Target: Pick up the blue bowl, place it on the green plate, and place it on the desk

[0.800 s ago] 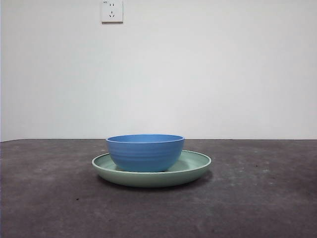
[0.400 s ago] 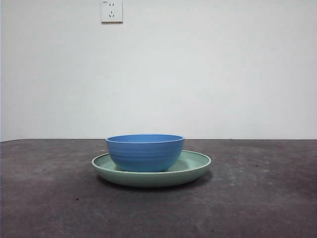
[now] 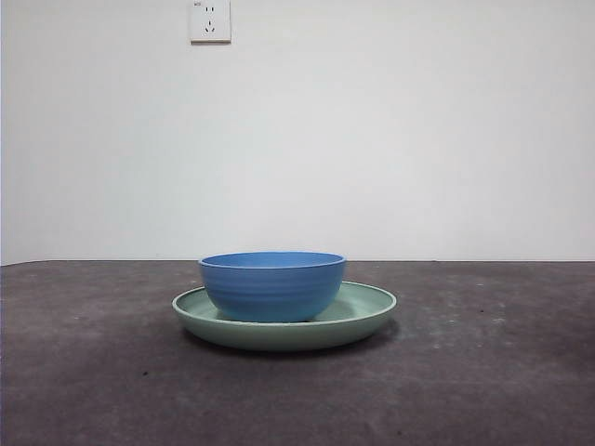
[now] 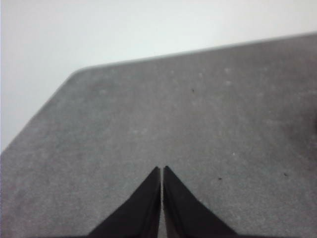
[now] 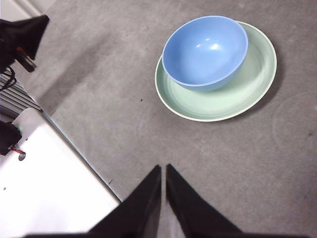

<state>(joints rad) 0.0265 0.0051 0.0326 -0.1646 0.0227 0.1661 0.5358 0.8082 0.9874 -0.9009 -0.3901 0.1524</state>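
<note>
- One blue bowl (image 3: 271, 285)
- One green plate (image 3: 367, 311)
- One tabletop (image 3: 483, 372)
- One wall socket (image 3: 210, 20)
- Two black claws: the left claw (image 4: 162, 169) and the right claw (image 5: 163, 168)

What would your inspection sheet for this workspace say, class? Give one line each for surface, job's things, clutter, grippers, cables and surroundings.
Surface: the desk, dark grey, matte, faintly scuffed.
Job's things: the blue bowl sits upright inside the green plate, off-centre; the plate lies flat on the desk.
Clutter: nothing seen.
Grippers: the left gripper is shut, over bare desk, away from the dishes. The right gripper is shut, empty, apart from the bowl.
Cables: thin wires near a white panel in the right wrist view.
Surroundings: a white wall with a wall socket.
</note>
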